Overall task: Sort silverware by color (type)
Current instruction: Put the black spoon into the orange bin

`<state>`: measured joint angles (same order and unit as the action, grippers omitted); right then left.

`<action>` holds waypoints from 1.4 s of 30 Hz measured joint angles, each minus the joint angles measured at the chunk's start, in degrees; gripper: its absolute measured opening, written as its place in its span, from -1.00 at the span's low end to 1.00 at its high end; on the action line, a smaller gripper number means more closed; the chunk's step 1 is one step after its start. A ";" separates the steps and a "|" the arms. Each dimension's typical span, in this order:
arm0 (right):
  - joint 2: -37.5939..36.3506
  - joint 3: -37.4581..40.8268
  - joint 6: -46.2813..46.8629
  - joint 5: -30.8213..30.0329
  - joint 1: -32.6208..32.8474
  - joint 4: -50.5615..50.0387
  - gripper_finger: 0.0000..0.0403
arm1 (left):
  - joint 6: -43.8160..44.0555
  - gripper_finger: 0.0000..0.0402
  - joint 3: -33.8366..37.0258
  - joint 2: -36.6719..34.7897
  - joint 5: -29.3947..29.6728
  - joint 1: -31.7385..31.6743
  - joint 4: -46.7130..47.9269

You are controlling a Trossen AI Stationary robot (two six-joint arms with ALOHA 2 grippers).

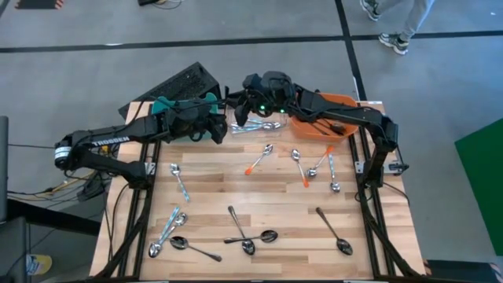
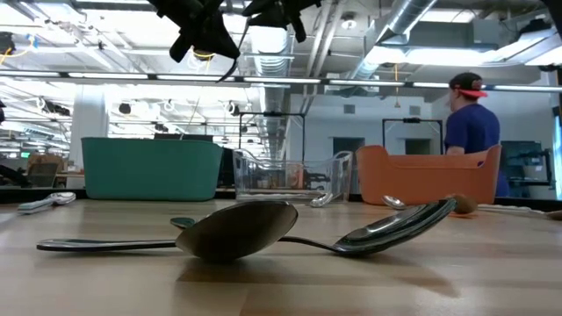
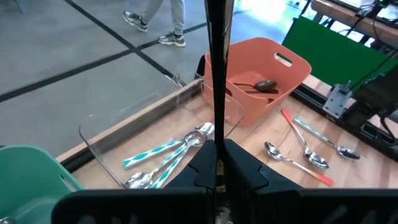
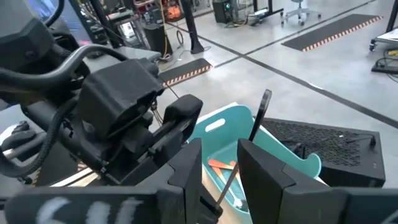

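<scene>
The left gripper (image 1: pixel 214 130) is clamped on a dark-handled spoon (image 3: pixel 217 74), held upright just beside the clear bin (image 3: pixel 112 134) (teal-handled spoons (image 3: pixel 163 155) lie inside). The right gripper (image 4: pixel 217 180) is part open around the same spoon (image 4: pixel 258 121) above the teal bin (image 4: pixel 273 155) next to it. More spoons (image 1: pixel 250 240) lie scattered well apart from the clear bin.

right tool (image 4: pixel 219 177) | part open around dark-handled spoon (image 4: pixel 258 121) | above teal bin (image 4: pixel 273 146)

A polished grey concrete floor (image 1: pixel 236 20) crossed by dark tape lines (image 1: pixel 196 43) surrounds the pale wooden-plank counter (image 1: pixel 267 196) — overhead, silver ceiling ducts (image 2: pixel 395 26) and bright strip lights (image 2: pixel 457 54); a green panel (image 1: pixel 483 181) stands beside it.
</scene>
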<state>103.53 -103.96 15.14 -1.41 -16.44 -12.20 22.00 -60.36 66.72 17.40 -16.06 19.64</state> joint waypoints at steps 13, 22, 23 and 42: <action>-1.63 0.02 1.53 -0.30 1.50 -6.51 -0.37 | -0.33 -1.00 0.00 -0.02 1.01 0.02 0.77; -0.81 0.01 1.81 -3.59 0.81 -4.58 -0.37 | -1.38 -1.00 0.00 -0.02 0.83 0.05 0.70; -0.61 0.11 1.84 -3.52 0.81 -4.78 -0.37 | -1.38 -1.00 0.00 -0.02 0.79 0.05 0.70; 1.47 -0.02 3.53 -2.97 -0.62 2.45 -0.37 | -1.42 -1.00 0.00 -0.07 -0.25 0.02 1.88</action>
<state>104.99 -103.98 18.66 -4.38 -17.07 -9.75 20.58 -60.36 66.65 17.16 -16.03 21.52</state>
